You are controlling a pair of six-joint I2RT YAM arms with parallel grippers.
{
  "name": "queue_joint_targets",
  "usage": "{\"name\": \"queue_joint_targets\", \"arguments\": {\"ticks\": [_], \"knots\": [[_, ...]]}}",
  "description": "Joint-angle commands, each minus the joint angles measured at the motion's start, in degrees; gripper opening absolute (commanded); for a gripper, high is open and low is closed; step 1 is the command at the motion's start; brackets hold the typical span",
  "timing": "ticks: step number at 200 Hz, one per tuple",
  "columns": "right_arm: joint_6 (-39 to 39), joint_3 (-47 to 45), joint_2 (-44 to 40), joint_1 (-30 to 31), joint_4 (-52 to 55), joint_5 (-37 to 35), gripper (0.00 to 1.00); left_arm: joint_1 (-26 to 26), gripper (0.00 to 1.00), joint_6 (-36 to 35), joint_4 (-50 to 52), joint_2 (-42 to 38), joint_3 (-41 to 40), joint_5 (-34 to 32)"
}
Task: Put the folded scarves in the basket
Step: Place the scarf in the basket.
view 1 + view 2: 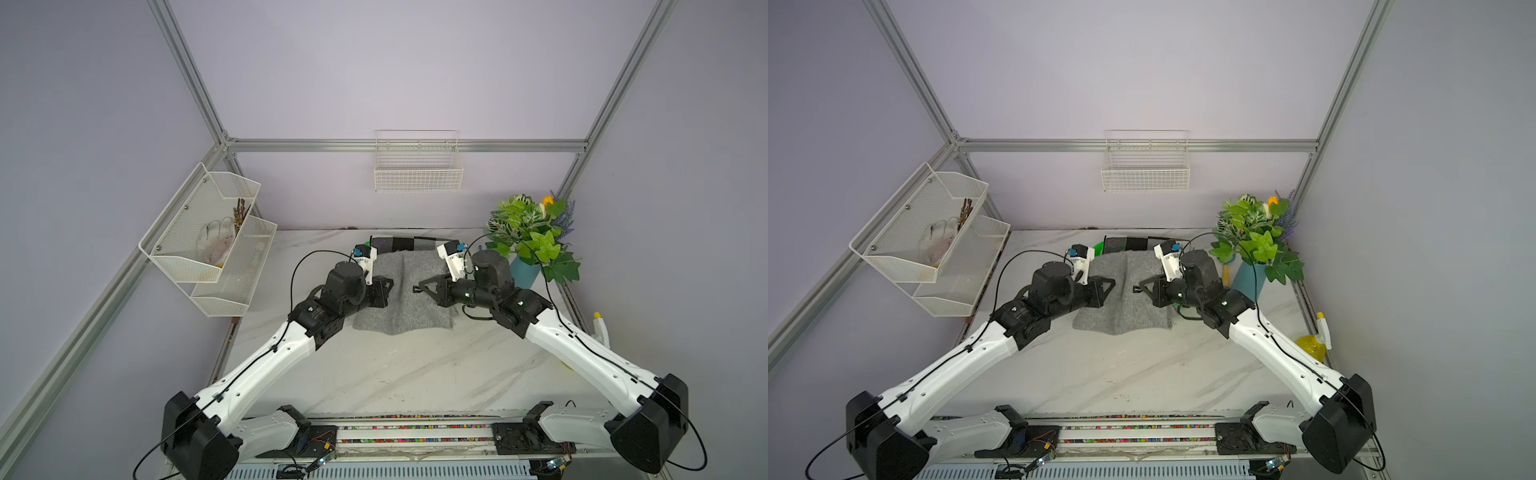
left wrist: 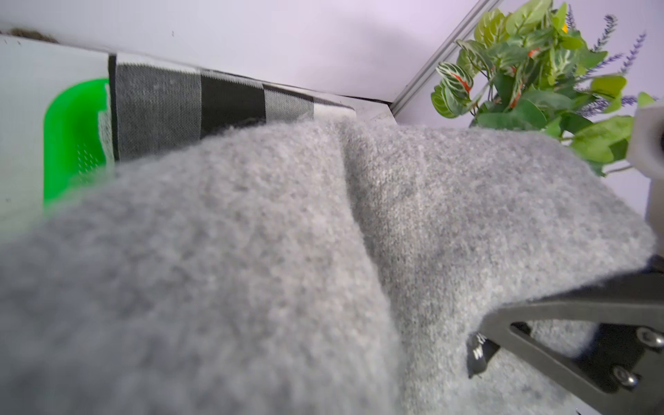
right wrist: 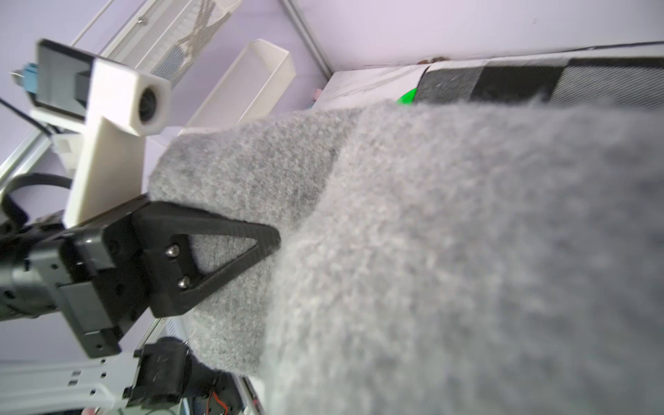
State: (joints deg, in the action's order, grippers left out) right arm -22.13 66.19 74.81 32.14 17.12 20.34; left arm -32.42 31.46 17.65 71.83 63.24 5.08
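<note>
In both top views the scarf (image 1: 405,303) spans between the left end effector (image 1: 390,284) and right end effector (image 1: 415,289) — each pinching a side edge above the worktop (image 1: 395,374). Left wrist view: the basket (image 2: 72,136) sits just behind the scarf, partly under a checked cloth (image 2: 230,100). Right wrist view: only a green sliver of it shows.

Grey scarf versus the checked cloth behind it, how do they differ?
The grey scarf is plain and fuzzy; the checked cloth is flat-woven in black, grey and white squares. The grey scarf is pinched by the left gripper and right gripper; the checked cloth lies untouched across the green basket. Both are soft fabric.
</note>
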Motion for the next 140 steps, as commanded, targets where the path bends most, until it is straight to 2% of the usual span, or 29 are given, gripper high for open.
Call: {"name": "queue_joint_targets", "arguments": {"ticks": [1, 40, 67, 96, 140], "knots": [[2.3, 4.4, 4.8, -2.4, 1.5, -5.3, 0.0, 4.8, 0.0, -3.9, -1.9, 7.2, 6.7, 5.2], [3.8, 16.1, 17.9, -6.2, 5.4, -8.0, 0.0, 12.6, 0.0, -3.3, -2.5, 24.4, 19.9, 14.7], [4.2, 22.7, 25.2, -7.8, 7.5, -9.4, 0.0, 14.2, 0.0, -4.3, 2.8, 34.1, 28.7, 15.5], [5.2, 26.3, 31.1, -9.8, 8.8, -11.1, 0.0, 16.3, 0.0, -2.9, -0.3, 37.6, 29.8, 19.1], [7.2, 27.3, 33.8, -11.1, 10.1, -14.1, 0.0, 16.3, 0.0, -1.8, -1.9, 41.1, 31.3, 21.5]]}}
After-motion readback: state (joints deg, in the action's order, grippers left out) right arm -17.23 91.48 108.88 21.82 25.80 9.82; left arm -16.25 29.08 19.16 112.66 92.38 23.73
